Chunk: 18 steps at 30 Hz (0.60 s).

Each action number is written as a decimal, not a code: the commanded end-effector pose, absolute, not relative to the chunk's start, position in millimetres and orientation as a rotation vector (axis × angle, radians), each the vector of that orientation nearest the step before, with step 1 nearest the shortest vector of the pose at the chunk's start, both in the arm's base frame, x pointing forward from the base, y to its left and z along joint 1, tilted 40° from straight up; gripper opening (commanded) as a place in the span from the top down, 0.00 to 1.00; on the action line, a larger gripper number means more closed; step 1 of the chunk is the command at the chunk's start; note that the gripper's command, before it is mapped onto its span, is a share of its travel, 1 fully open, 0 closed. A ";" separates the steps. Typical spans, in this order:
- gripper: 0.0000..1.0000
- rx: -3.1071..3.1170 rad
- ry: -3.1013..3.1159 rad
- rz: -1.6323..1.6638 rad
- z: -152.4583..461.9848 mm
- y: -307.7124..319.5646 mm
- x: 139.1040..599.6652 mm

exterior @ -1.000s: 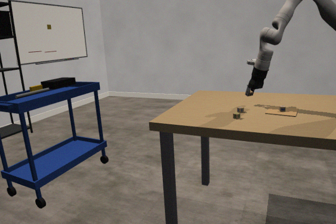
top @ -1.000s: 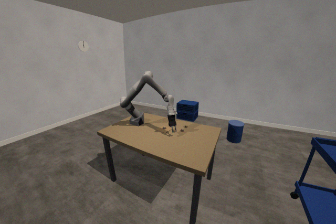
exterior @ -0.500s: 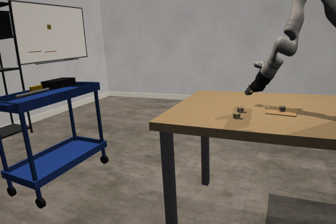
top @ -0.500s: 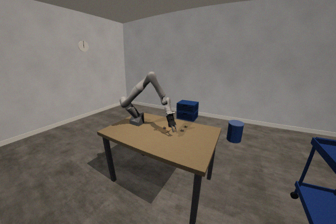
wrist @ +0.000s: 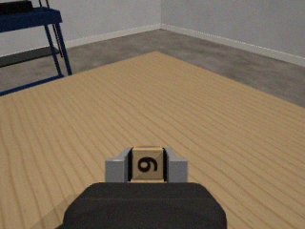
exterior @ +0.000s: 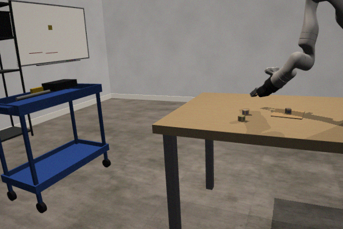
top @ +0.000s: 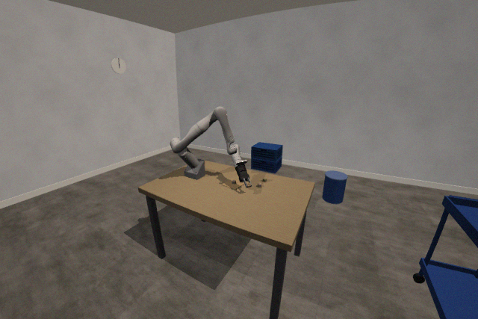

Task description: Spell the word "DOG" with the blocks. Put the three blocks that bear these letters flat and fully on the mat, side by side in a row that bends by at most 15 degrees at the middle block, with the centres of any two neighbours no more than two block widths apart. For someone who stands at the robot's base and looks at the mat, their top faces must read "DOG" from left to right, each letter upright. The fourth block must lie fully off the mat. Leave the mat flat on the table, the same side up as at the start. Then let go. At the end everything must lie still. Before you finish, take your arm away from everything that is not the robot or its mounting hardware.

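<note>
Carrying the lettered block above the desk, I have my hand narrowed onto its two sides. Its visible mark looks like a turned G or a numeral; I cannot be certain.

The mat lies below me, towards my base, and carries one block. The nearer loose block and the farther loose block sit below my hand on its outward side, off the mat.

My hand is steeply tilted, so I judge I am reorienting the block or checking its faces. I should keep the squeeze steady and stay high while turning, confirm which letter will face up, then square up before lowering beside the mat's block. Releasing at this slant could tumble the block or knock its neighbour askew.
</note>
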State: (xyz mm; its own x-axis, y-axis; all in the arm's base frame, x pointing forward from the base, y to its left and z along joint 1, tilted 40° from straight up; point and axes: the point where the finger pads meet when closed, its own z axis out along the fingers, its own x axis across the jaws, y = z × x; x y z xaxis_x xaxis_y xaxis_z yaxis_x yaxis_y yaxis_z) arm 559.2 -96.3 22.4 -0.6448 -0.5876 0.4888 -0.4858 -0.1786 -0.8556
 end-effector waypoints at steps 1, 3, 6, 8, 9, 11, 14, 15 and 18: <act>0.51 -1.316 1.904 -2.013 14.1 -97.7 554.7; 0.51 -1.316 1.904 -2.013 14.1 -97.7 554.7; 0.51 -1.310 1.861 -2.035 14.1 -97.7 554.6; 0.51 -1.307 1.841 -2.044 14.1 -97.6 554.6; 0.51 -1.306 1.833 -2.048 14.1 -97.5 554.6; 0.51 -1.304 1.820 -2.053 14.1 -97.5 554.7; 0.51 -1.303 1.811 -2.057 14.1 -97.4 554.7; 0.51 -1.303 1.810 -2.057 14.1 -97.4 554.7; 0.51 -1.302 1.809 -2.058 14.1 -97.3 554.7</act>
State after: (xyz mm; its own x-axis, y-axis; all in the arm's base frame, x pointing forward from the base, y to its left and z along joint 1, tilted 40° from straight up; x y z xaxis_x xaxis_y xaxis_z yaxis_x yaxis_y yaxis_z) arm 554.7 -97.6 14.3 -0.6277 -0.5838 0.5150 -0.4375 -0.2827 -0.8536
